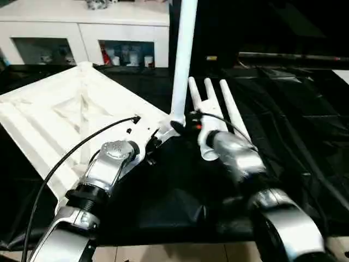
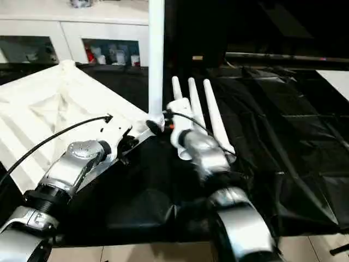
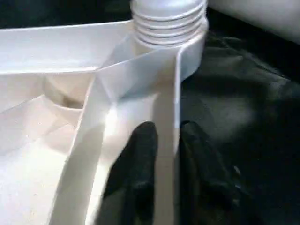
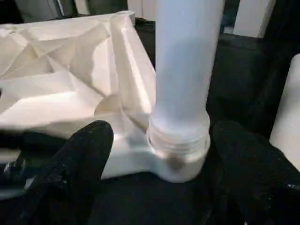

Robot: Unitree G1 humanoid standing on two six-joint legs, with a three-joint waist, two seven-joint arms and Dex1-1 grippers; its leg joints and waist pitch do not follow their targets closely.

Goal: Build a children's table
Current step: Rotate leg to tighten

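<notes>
Upturned tabletop (image 1: 60, 117) lying ribbed side up on the black-covered counter (image 1: 294, 142), one leg (image 1: 184, 54) standing upright in the right-hand corner socket (image 4: 176, 161). Three spare legs (image 1: 218, 106) side by side on the cloth just beside that corner.

Left gripper (image 3: 164, 140) pinching the thin rim wall of the tabletop right next to the socket, fingers (image 3: 136, 164) narrow, one on each side of the wall. Right gripper (image 4: 161, 159) spread wide, fingers (image 4: 77, 164) well apart on either side of the leg's base and touching nothing.

Step in hand, by the look of it: seating this leg. Threads visible above the socket in the left wrist view, so probably not fully screwed home. To do it well: keep the rim pinned so the tabletop cannot spin or slide on the cloth; close on the leg low down, near the collar; turn squarely about the leg's own axis, no sideways lean, to avoid cross-threading.

Top of the upright leg cut off by the head views. Depth of thread already engaged hidden inside the socket. Far corners of the tabletop partly out of picture. White cabinet (image 1: 82, 27) behind, contents too small to make out.
</notes>
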